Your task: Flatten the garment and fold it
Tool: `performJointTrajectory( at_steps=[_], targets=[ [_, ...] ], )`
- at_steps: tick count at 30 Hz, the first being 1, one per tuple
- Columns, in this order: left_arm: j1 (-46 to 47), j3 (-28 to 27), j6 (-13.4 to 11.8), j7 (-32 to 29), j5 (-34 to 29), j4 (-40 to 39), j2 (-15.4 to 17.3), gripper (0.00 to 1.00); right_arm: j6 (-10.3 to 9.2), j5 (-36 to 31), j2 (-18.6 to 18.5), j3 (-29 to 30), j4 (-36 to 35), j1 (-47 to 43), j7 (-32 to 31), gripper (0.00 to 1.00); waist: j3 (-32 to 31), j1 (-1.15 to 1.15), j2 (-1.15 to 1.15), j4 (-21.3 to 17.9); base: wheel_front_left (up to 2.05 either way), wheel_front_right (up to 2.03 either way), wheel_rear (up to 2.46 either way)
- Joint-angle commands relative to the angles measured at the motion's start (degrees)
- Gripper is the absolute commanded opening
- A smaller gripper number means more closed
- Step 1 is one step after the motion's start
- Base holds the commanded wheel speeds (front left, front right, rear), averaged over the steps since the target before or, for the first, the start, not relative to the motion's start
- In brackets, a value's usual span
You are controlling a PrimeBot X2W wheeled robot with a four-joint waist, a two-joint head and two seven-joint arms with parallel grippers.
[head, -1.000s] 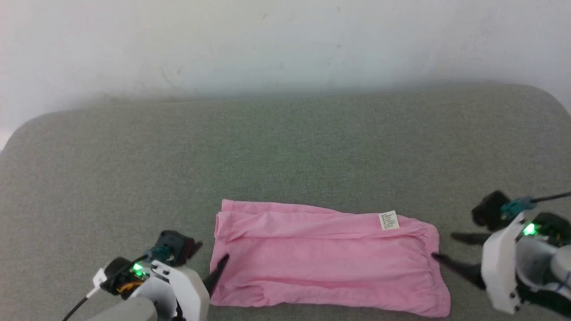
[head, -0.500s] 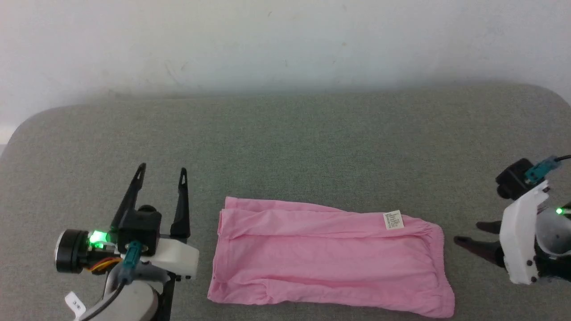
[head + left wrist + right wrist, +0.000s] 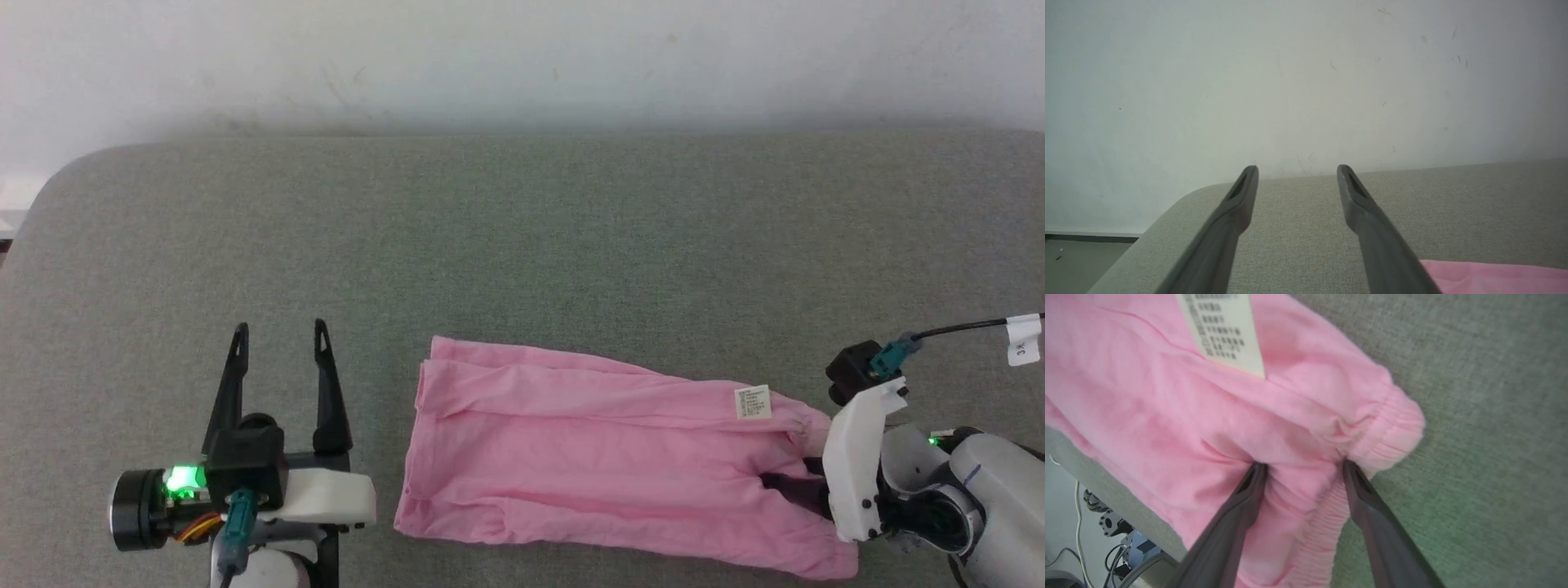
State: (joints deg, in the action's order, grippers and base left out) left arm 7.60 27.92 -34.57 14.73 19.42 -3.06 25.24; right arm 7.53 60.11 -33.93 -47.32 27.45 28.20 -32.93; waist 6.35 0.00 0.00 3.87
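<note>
Near edge: right gripper was spread, tips touching the garment at its gathered waistband, nothing clamped. It lay flat on the grey cushion. Beside its other end, apart, the left gripper stood spread, empty. White wall behind.

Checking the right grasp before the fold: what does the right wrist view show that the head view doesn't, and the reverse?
Right wrist view: the right gripper, open, tips meeting a fold by the gathered waistband. Head view: the left gripper, open, beside the garment, apart from it. Both: pink cloth, white label, grey cushion.
</note>
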Motion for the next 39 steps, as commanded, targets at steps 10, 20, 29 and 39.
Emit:
performJointTrajectory(
  at_steps=[10,20,29,39],
  targets=[
    [-3.6,-9.1,6.3,0.3,-8.2,1.7,-6.4,1.00,-0.04,-4.0,2.8,-1.9,1.1,-2.6,4.0,0.00,0.6,0.00,0.00,-0.2,0.00,0.00,0.00],
    [-5.6,-12.9,10.5,0.3,-13.3,2.4,-8.9,1.00,-0.04,-6.8,-8.8,2.7,-8.3,1.8,4.4,0.00,-0.8,0.00,0.00,-2.8,0.00,0.00,0.00],
    [-6.2,-13.6,13.4,0.3,-15.4,3.3,-10.9,1.00,-0.04,-6.1,-17.8,8.6,-10.4,-0.7,-1.3,0.00,-1.2,0.00,0.00,-3.2,0.00,0.00,0.00],
    [-6.0,-14.8,15.8,0.3,-16.3,3.5,-12.6,1.00,-0.04,-3.4,-17.7,9.2,-28.7,-2.1,-6.1,0.00,-1.3,0.00,0.00,-2.5,0.00,0.00,0.00]
  ],
)
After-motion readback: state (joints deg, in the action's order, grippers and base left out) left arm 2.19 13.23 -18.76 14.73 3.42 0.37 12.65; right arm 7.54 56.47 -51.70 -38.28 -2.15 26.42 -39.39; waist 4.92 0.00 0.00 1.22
